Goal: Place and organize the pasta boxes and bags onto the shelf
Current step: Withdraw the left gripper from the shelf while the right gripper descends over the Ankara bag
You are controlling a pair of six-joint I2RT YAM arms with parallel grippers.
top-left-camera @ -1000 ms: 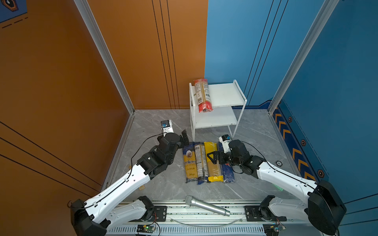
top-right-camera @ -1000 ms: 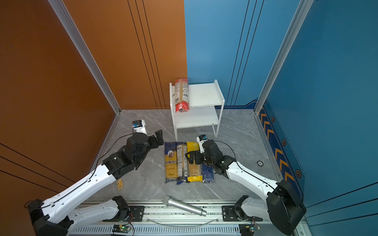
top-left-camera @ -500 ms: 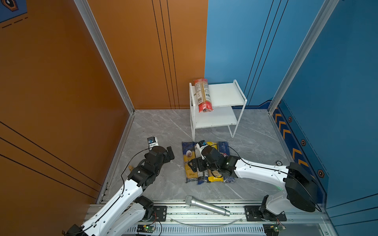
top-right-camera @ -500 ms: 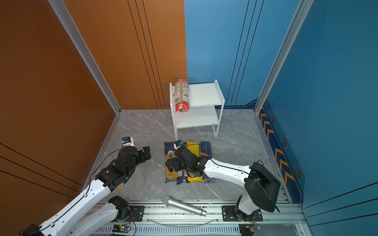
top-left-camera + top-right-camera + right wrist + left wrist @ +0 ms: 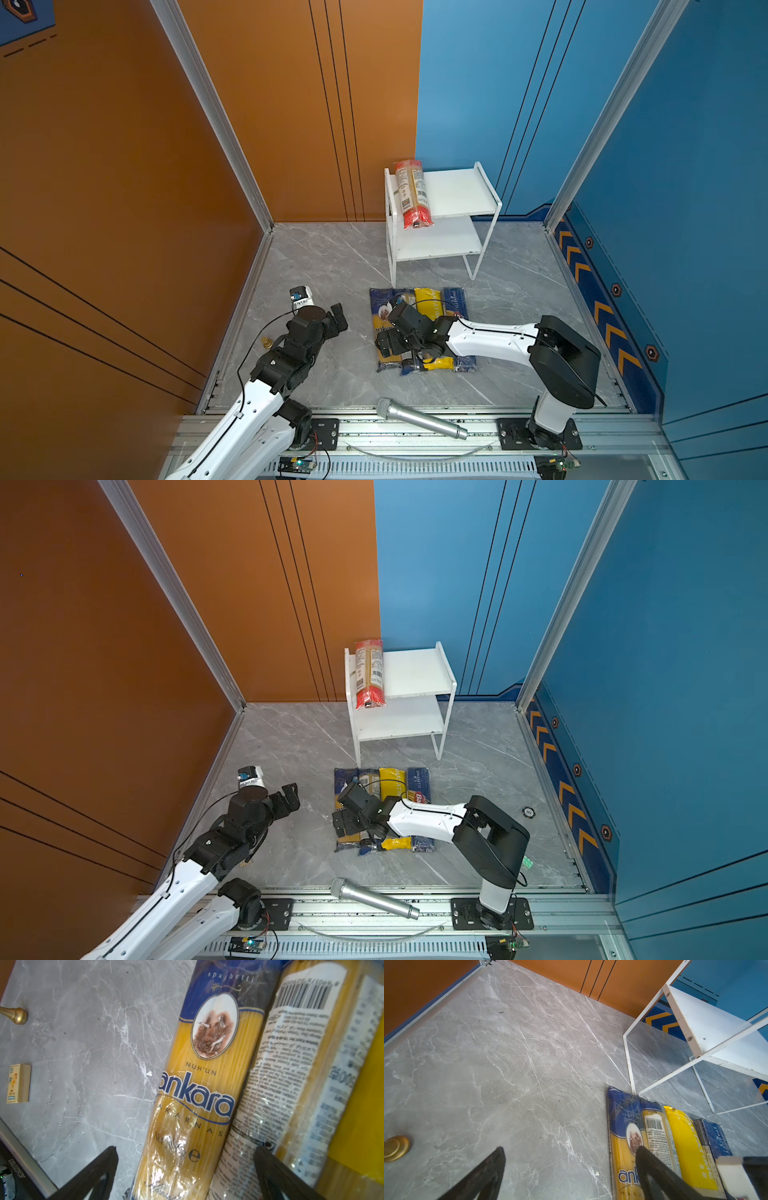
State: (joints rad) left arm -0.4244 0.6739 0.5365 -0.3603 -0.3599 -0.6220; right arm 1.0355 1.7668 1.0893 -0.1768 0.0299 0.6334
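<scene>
Counting what is stowed, you have one pack up: the red-ended clear bag [image 5: 412, 195] lies along one side of the top board of the shelf [image 5: 457, 191], its red end overhanging the front edge, and the lower board is bare. Four packs remain, side by side on the bench [image 5: 316, 266] just short of the shelf's legs. The ankara bag [image 5: 197, 1084], outermost in that row, lies between your right jaws, which stand wide open and grip nothing yet. Just beyond one of those jaws comes the navy-topped bag [image 5: 291, 1053], then the yellow bag [image 5: 430, 301], then the blue box [image 5: 455, 299]. Your left jaws are open and empty too, over bare bench with the row off to one side. I judge you are at the second pick, most of the job ahead.
</scene>
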